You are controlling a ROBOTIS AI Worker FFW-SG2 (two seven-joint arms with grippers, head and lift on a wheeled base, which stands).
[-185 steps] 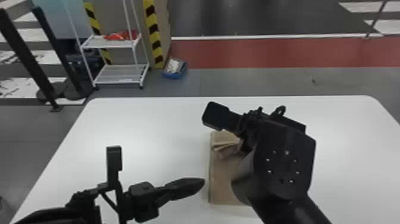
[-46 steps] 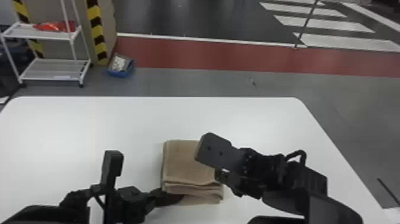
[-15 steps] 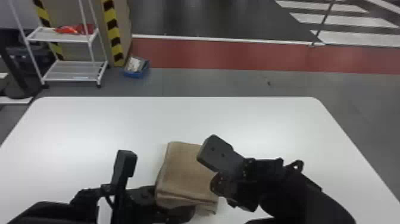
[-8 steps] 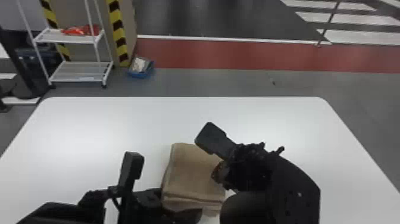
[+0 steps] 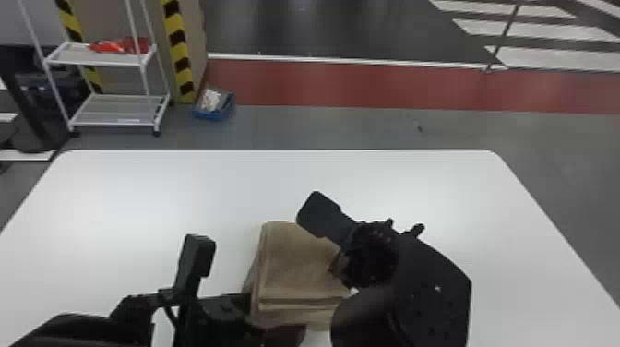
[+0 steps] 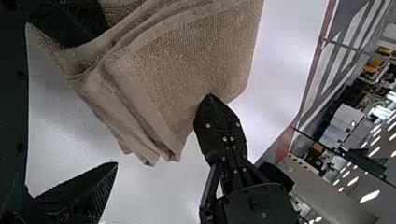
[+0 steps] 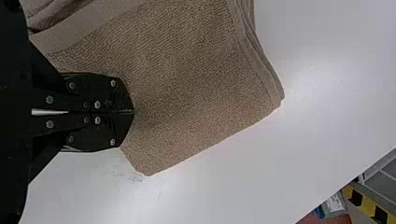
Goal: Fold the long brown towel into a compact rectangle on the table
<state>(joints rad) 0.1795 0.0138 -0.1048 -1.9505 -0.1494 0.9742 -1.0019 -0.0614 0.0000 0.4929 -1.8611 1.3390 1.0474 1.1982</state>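
Note:
The brown towel lies folded in a thick, roughly square stack on the white table, its layered edges facing the robot. My left gripper is at the stack's near left corner. In the left wrist view the left gripper is wide open: one finger is partly covered by the folds of the towel, the other stands over bare table. My right gripper is at the stack's right side. In the right wrist view the right gripper is shut, its tips against the towel near an edge; whether cloth is pinched is unclear.
The white table extends beyond and on both sides of the stack. On the floor behind it stand a white wire shelf and a blue box. Both forearms reach in from the near side, close to each other.
Since the oldest frame, the towel's stack looks shorter and the left gripper has come to its near corner. Over the last half second, the right gripper has shifted slightly left.

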